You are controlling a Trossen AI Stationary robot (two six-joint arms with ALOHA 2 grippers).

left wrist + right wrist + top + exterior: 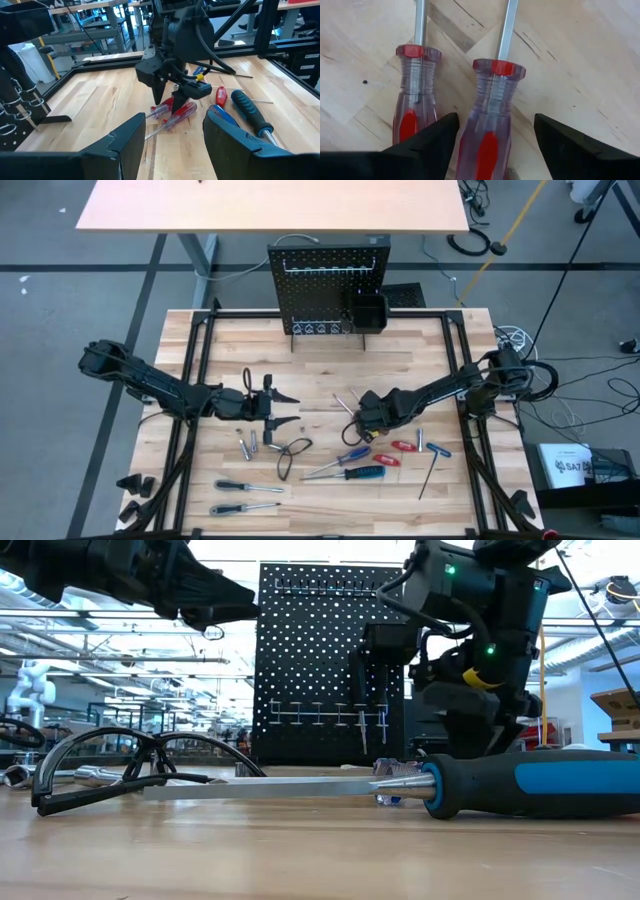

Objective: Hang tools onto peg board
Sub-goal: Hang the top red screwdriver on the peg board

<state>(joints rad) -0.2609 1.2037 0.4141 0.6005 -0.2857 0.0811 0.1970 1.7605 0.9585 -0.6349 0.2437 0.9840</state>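
Two clear-handled screwdrivers with red cores lie side by side on the table (pixel 230 345); the right gripper (pixel 492 137) is lowered over them with its fingers spread, one screwdriver (pixel 490 115) between the fingers, the other (pixel 412 95) just outside one of them, neither gripped. Near them lie two blue-and-black screwdrivers, one (pixel 355 473) with a long shaft, and a pair of black-framed glasses. The left gripper (pixel 278 408) hovers near table centre, arm stretched level well above the table, fingers wide apart and empty. One peg board (pixel 325 285) stands upright at the table's far edge, carrying one small black bin (pixel 367 312).
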